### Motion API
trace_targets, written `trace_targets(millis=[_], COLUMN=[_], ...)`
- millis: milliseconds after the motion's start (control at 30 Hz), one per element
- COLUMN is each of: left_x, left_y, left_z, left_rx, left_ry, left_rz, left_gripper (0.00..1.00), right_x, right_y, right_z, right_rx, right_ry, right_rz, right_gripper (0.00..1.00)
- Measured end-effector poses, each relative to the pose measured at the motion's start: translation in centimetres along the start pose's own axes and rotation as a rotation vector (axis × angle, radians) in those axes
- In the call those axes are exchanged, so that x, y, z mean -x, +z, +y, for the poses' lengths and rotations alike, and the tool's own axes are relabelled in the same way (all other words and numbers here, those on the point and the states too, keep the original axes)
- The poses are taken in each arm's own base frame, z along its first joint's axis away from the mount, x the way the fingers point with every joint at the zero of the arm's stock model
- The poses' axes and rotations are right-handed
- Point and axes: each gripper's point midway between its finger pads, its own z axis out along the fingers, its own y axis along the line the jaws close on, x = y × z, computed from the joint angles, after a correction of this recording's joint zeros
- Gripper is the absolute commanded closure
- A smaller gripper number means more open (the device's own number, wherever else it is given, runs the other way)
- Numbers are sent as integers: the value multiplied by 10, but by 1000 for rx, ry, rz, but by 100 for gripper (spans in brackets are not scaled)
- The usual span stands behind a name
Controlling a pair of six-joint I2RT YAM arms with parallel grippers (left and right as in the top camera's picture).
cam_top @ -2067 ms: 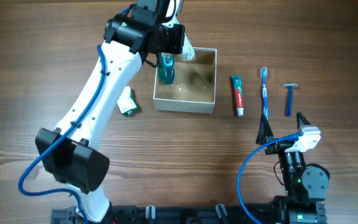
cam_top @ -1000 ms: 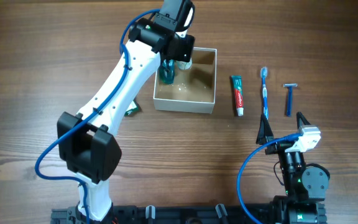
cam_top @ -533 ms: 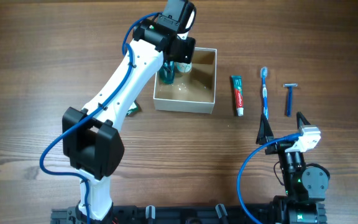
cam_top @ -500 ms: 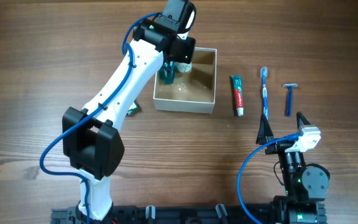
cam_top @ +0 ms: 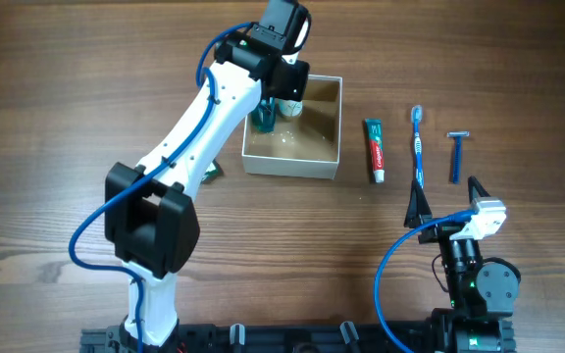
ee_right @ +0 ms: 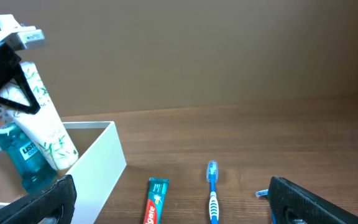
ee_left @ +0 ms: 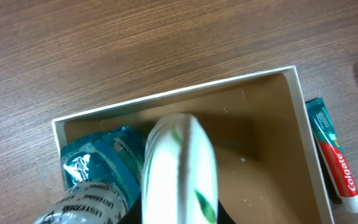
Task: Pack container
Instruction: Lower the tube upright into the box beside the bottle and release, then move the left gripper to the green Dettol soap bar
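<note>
The container (cam_top: 292, 165) is a square white-walled box with a tan inside, at the table's back centre. A blue mouthwash bottle (cam_top: 264, 118) stands in its back left corner. My left gripper (cam_top: 284, 86) is shut on a white tube with green leaves (ee_right: 42, 121) and holds it tilted, its lower end inside the box beside the bottle. The left wrist view shows the tube (ee_left: 179, 165), the bottle (ee_left: 98, 171) and the box rim (ee_left: 166, 96); the fingers are mostly hidden. My right gripper (cam_top: 449, 211) is open and empty near the front right, also in its wrist view (ee_right: 173, 205).
A toothpaste tube (cam_top: 375, 150), a blue toothbrush (cam_top: 418, 147) and a blue razor (cam_top: 456, 155) lie in a row right of the box. A small green and white item (cam_top: 210, 173) lies left of the box, partly under the left arm.
My left arm has swung its elbow to the right and carried the tube a little right and down into the box beside the bottle. The right arm has not moved.
</note>
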Motion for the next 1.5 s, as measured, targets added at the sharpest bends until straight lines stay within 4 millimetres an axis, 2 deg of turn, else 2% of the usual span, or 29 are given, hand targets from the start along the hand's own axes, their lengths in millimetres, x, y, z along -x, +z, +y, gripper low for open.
trace_targets(millis=[100,167,500,700,1033,1300,1367,1500], left_x=[0,1,8,10,12,38,45,63], left_y=[1,1,1,0,0,-4,-9,-32], left_z=[0,0,-1,-2,-2,-6,-6,6], left_rx=[0,-1,-6,-8,-9,-26,-28,-26], left_ry=[0,0,7,10,11,8,5,-18], left_rz=[1,-4,-34,-41,-50,-157,-184,-261], left_gripper=[87,81,81,73,72,70,70,69], right_x=[0,0,0,0,0,0,0,0], right_y=[0,0,0,0,0,0,0,0], right_z=[0,0,0,0,0,0,0,0], right_rx=[0,0,0,0,0,0,0,0], right_ry=[0,0,0,0,0,0,0,0], right_rz=[0,0,0,0,0,0,0,0], right_gripper=[0,0,0,0,0,0,0,0])
